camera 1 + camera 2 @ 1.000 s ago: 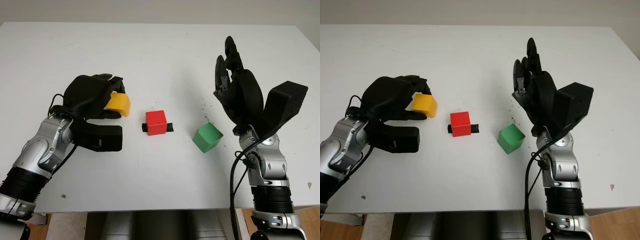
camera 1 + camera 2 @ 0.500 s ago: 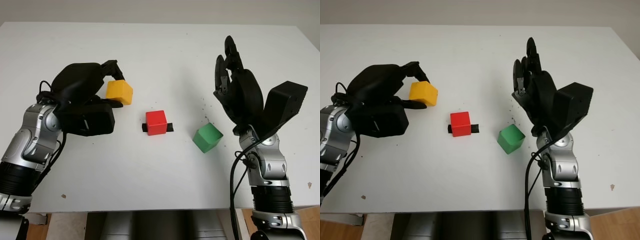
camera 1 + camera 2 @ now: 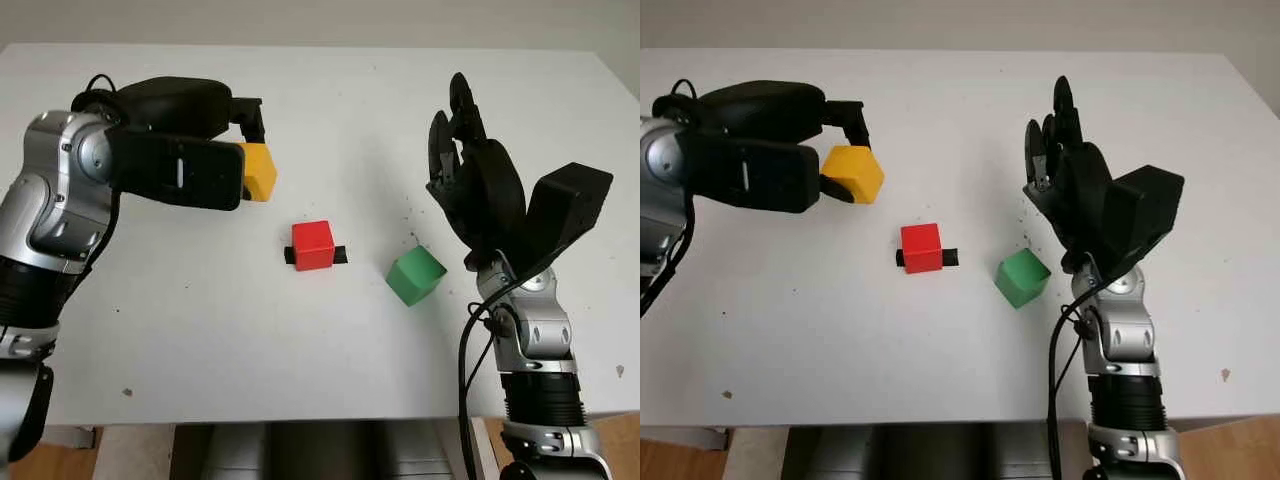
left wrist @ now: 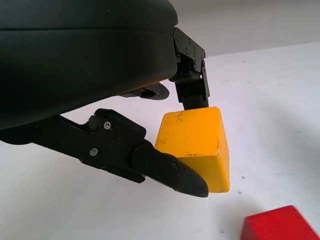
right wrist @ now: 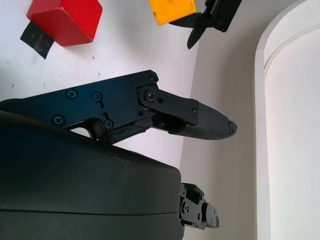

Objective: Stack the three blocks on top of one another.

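The left hand (image 3: 215, 160) grips the yellow block (image 3: 852, 173) between its fingers, lifted above the white table (image 3: 330, 110), up and left of the red block (image 3: 312, 245); the green block (image 3: 415, 276) sits right of the red one; the right hand (image 3: 470, 170) hangs open just beyond it.

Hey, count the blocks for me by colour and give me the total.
Yellow block, held off the table in the left hand: 1
Red block, on the table: 1
Green block, on the table: 1
Total: 3
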Motion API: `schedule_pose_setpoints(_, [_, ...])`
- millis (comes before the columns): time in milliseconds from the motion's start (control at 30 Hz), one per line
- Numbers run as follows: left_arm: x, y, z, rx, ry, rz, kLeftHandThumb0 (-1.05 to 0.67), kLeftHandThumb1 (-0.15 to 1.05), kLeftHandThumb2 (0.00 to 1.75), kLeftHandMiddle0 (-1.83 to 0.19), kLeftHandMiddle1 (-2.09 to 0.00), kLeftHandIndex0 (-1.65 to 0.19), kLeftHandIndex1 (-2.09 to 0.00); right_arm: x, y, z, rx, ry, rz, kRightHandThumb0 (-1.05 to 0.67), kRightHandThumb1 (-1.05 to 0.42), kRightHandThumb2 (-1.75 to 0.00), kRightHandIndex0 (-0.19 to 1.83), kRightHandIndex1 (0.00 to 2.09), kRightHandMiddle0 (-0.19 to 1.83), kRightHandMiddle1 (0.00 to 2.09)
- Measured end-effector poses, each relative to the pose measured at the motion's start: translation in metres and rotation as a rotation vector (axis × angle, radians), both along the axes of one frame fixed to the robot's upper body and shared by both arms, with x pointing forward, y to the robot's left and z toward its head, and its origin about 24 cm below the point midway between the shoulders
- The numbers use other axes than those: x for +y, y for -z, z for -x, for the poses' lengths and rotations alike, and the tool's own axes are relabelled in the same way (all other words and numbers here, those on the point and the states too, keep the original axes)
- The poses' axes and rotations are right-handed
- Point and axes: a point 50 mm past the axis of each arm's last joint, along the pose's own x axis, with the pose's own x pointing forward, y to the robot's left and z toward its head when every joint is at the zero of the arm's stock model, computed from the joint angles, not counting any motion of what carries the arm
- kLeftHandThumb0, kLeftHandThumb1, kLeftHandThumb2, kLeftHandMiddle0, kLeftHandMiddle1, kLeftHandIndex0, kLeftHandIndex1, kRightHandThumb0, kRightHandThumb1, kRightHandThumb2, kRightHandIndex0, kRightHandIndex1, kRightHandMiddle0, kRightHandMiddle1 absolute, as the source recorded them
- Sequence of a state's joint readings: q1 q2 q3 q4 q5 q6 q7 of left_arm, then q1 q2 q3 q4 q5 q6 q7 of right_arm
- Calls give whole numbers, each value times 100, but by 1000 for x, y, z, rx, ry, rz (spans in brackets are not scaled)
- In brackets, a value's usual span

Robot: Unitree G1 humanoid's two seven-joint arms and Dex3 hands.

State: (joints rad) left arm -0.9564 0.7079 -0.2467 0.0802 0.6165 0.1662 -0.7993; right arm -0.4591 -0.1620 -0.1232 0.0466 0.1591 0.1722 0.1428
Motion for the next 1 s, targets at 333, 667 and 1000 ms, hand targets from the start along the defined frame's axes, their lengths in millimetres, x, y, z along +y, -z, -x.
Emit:
schedule_pose_setpoints(333, [-25, -2, -3, 139, 79, 39, -41, 101, 5, -38, -5, -41, -163, 6, 2, 0, 14, -16, -5, -60, -105, -65, -19, 0, -19, 0])
schedule_pose_setpoints(667, [-36, 8, -5, 165, 75, 158, -39, 100, 5, -34, -4, -30, -167, 10, 3, 0, 15, -11, -18, -60, -105, -62, -19, 0, -19, 0])
schedule_pose_setpoints(1000, [-41, 20, 1, 153, 42, 177, -37, 101, 5, -33, -5, -31, -168, 13, 3, 0, -2, -29, -19, -63, -105, -61, -19, 0, -19, 0])
